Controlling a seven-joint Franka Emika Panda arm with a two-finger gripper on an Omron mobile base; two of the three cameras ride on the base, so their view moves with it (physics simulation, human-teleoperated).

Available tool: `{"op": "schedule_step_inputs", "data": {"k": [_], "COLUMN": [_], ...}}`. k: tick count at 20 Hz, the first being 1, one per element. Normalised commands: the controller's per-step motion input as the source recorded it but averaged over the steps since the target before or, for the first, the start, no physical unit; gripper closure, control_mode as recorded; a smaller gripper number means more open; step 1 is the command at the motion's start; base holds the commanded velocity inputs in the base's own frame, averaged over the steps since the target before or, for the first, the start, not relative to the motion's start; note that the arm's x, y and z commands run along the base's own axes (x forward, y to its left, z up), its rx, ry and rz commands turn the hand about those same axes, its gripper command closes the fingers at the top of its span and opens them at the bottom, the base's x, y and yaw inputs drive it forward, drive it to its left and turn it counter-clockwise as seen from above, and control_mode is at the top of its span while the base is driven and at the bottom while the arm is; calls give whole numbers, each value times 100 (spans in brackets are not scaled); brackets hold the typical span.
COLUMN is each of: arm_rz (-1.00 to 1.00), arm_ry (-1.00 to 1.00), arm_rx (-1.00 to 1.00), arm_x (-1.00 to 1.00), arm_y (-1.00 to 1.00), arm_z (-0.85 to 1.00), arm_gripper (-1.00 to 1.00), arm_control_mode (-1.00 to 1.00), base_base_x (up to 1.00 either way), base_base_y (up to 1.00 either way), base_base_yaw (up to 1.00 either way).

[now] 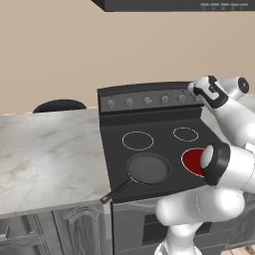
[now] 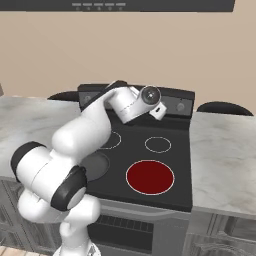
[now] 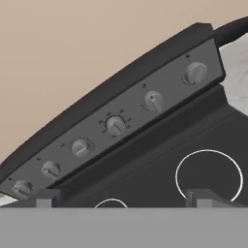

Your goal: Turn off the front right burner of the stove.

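Lining up on the knob panel

Burner [image 2: 150, 177] glows red at the stove's [image 2: 165, 200] front right; gripper [image 3: 121, 196], tips apart and empty, hangs over the back zones, short of the knobs [image 3: 116, 125] — best to pick the right one, square up, then close

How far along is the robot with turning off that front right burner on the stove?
Done: the arm has reached over the stove toward its knob panel. In hand: the claw faces the row of knobs, fingertips apart and touching none. Left: everything that counts. The front right burner shows as a solid red disc, so a knob must yet be gripped and turned.
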Motion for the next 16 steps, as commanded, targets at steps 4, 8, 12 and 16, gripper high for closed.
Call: {"op": "schedule_step_inputs", "data": {"k": [4, 8, 12, 16], "arm_rz": [-7, -6, -4, -3], "arm_ry": [0, 0, -1, 0], "arm_rx": [11, 2, 2, 3], "arm_x": [22, 14, 22, 38], "arm_y": [-27, -25, -27, -23], "arm_z": [-4, -14, -6, -3], "arm_gripper": [-100, -100, -100, -100], "arm_control_mode": [-100, -100, -100, -100], "base_base_x": [0, 0, 0, 0], "base_base_y": [0, 0, 0, 0], "base_base_yaw": [0, 0, 0, 0]}}
